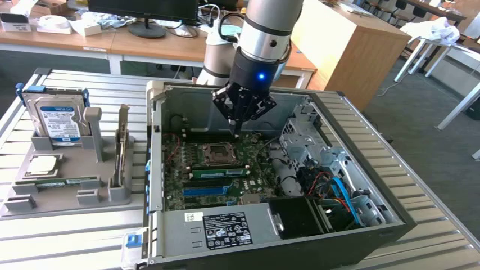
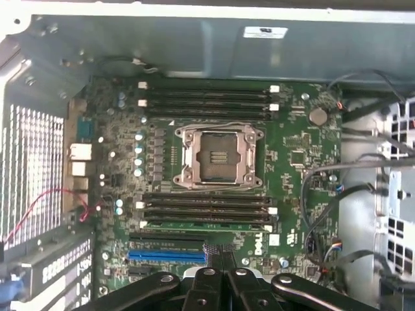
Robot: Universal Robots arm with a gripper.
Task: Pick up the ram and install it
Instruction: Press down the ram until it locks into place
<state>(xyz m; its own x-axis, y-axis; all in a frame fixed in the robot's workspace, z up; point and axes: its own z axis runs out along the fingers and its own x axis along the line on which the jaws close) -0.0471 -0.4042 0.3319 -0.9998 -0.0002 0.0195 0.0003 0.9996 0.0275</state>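
My gripper hangs shut inside the open computer case, over the motherboard just behind the bare processor socket. Nothing shows between its fingertips. A green ram stick stands seated in a slot in front of the socket. In the wrist view the same ram is a thin green strip below the socket, and the gripper is closed above the blue slot. Another green stick lies flat on the grey holder at the exterior view's left.
The grey holder also carries a blue-labelled hard drive, a square silver processor and a thin upright card. Cables and a drive cage crowd the case toward the exterior view's right. A power supply sits at its front.
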